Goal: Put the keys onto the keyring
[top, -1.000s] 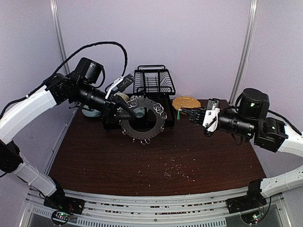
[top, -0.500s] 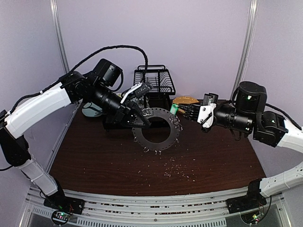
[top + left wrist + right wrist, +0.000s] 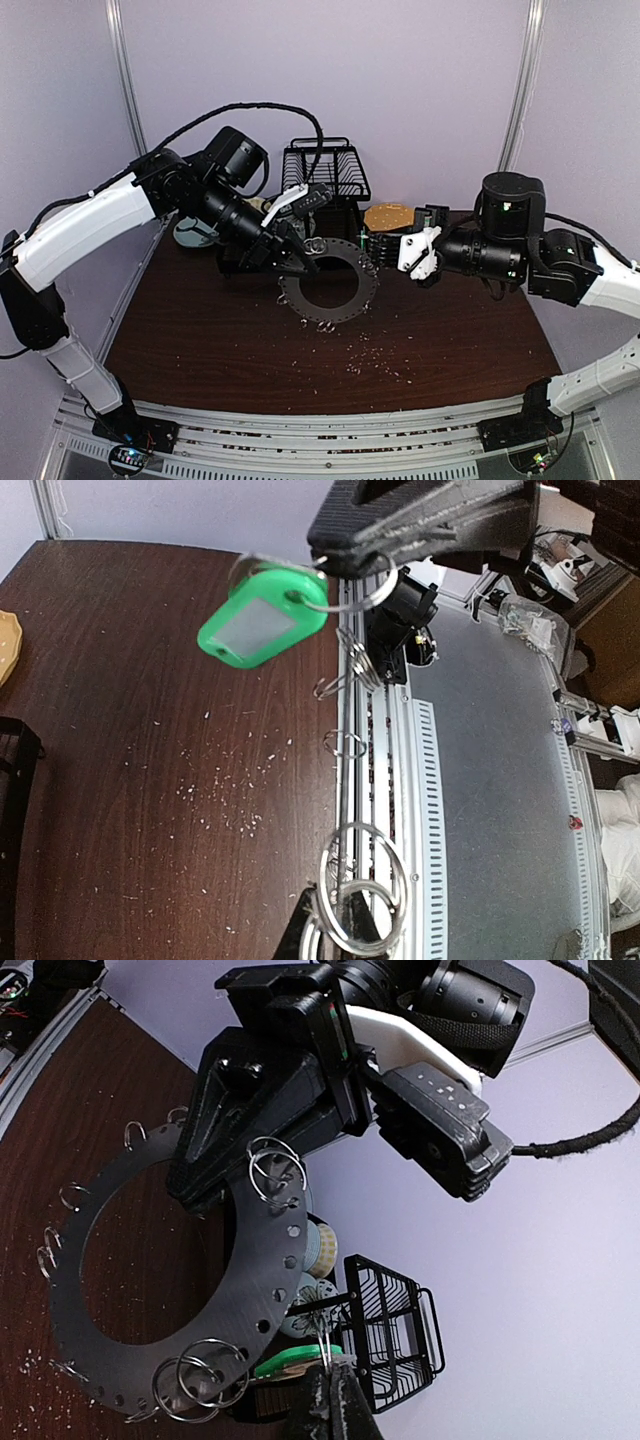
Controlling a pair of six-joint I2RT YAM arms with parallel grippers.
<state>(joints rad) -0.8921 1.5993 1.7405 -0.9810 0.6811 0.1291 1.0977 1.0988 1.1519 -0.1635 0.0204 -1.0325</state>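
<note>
Right tool (image 3: 328, 1388): narrow, pinched on tiny bright green key (image 3: 290, 1362) with plastic head, held just beside right rim of flat dark grey ring-shaped keyring (image 3: 262, 1290) fringed with silvery wire loops (image 3: 200, 1385). Left tool (image 3: 293, 255): clamped tight on keyring's far-left rim; keyring tilted, held above dark brown desk (image 3: 200, 330). Step, likely: threading green key onto rim loop. Whether loop passes through key's hole: cannot tell. Next: line hole up with split loop, ease key on without slipping.
</note>
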